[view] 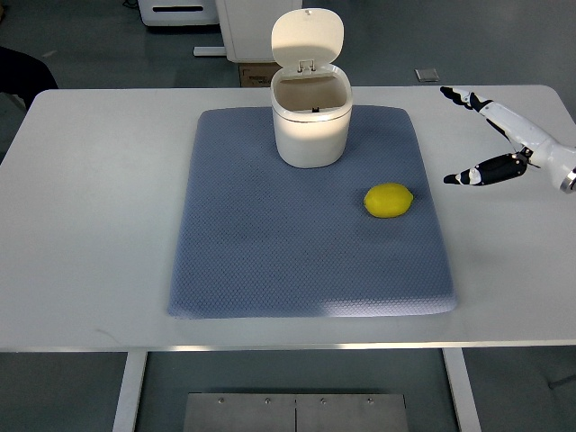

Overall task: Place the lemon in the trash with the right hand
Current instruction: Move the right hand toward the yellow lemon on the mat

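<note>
The smooth yellow lemon (pixel 389 201) is found on the blue quilted mat (pixel 270 261), right of and nearer than the lid-raised white plastic trash bin (pixel 311 121), while the right robot hand (pixel 481 135), fingers spread and empty, is held further right, apparently for approach.

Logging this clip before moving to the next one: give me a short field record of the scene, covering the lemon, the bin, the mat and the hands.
lemon: lemon lies on the mat, right of centre, untouched
bin: white trash bin stands upright at the mat's far edge
lid: lid flipped up, opening clear
mat: blue-grey mat lies flat on the white table
right hand: right hand is over the table right of the mat, fingers spread, holding nothing, apart from the lemon
left hand: not in view
task state: lemon not yet picked up
</note>
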Controlling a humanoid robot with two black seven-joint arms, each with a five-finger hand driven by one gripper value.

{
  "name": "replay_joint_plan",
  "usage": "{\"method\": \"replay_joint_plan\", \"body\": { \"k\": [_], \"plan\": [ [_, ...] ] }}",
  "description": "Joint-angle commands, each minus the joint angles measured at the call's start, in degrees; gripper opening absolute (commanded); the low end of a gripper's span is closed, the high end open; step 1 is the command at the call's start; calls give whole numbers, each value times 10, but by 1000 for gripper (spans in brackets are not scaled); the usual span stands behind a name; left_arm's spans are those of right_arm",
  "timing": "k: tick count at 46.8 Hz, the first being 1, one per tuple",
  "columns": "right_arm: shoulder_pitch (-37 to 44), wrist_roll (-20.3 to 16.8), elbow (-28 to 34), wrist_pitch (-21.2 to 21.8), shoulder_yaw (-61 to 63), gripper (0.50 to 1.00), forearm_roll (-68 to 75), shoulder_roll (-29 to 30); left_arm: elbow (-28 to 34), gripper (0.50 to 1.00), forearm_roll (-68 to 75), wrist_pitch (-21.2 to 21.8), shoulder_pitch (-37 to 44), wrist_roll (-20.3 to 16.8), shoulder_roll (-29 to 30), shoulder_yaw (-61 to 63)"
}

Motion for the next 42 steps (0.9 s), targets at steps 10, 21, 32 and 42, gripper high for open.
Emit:
{"method": "replay_joint_plan", "body": {
  "k": [10, 21, 32, 42],
  "plan": [
    [86, -47, 1, -1, -121, 996, 1, 63, 0, 1000, 0, 0, 0, 0, 0, 0],
    [142, -103, 4, -1, -207, 998, 5, 126, 0, 1000, 0, 0, 0, 0, 0, 0],
    [159, -131, 4, 1, -236, 996, 10, 161, 0, 1000, 0, 0, 1, 0, 0, 0],
    [162, -163, 3, 0, -242, 991, 20, 200, 0, 1000, 0, 0, 0, 0, 0, 0]
  ]
}}
